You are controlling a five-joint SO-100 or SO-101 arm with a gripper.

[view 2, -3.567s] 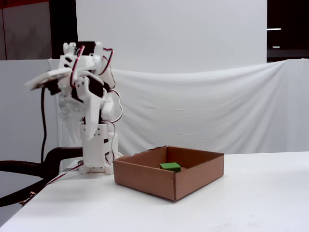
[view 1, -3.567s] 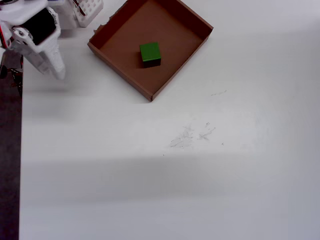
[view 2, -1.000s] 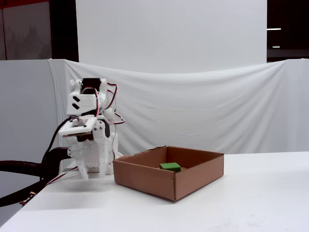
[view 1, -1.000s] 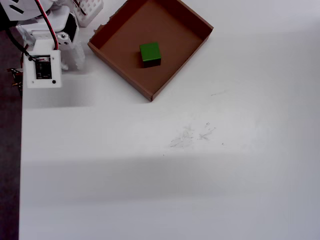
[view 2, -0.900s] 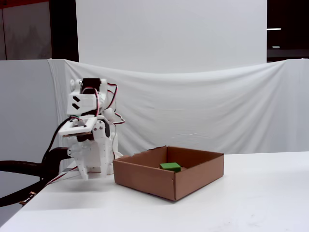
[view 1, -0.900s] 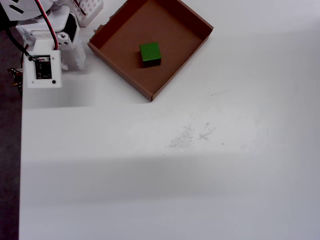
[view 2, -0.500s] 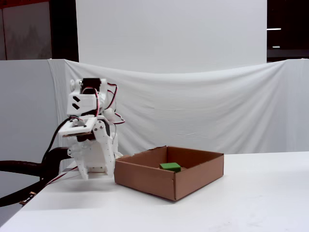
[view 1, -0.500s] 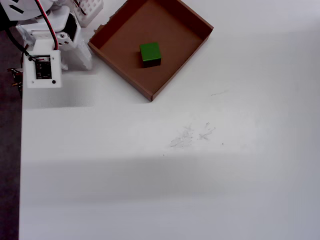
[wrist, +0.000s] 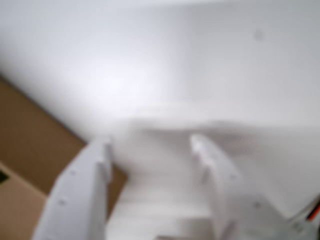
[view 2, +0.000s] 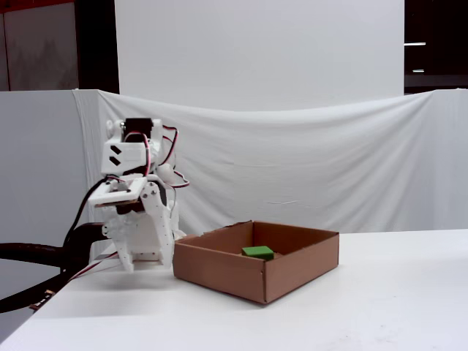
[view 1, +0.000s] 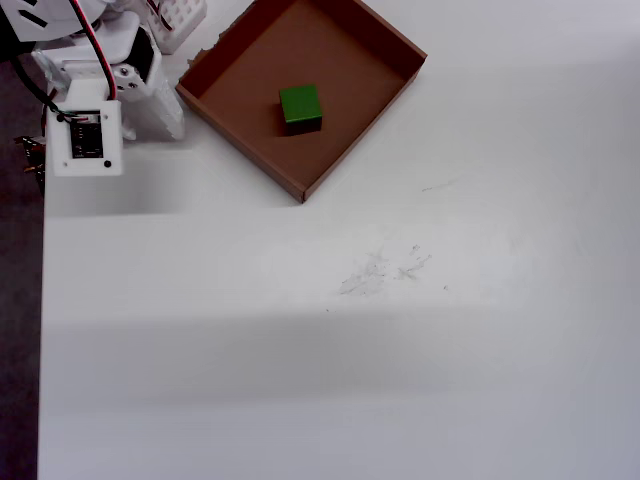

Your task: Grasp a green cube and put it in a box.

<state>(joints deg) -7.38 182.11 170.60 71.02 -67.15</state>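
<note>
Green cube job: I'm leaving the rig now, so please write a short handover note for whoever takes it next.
Tool: open and empty in the wrist view, over bare white table beside the box's corner.
Arm: folded back at its base, beside the box in the overhead and fixed views.
Green cube: lies inside the box, near the middle of the floor, clear of the walls.
Done: cube placed and let go.
Left: apparently nothing; just check that the arm is parked.
</note>
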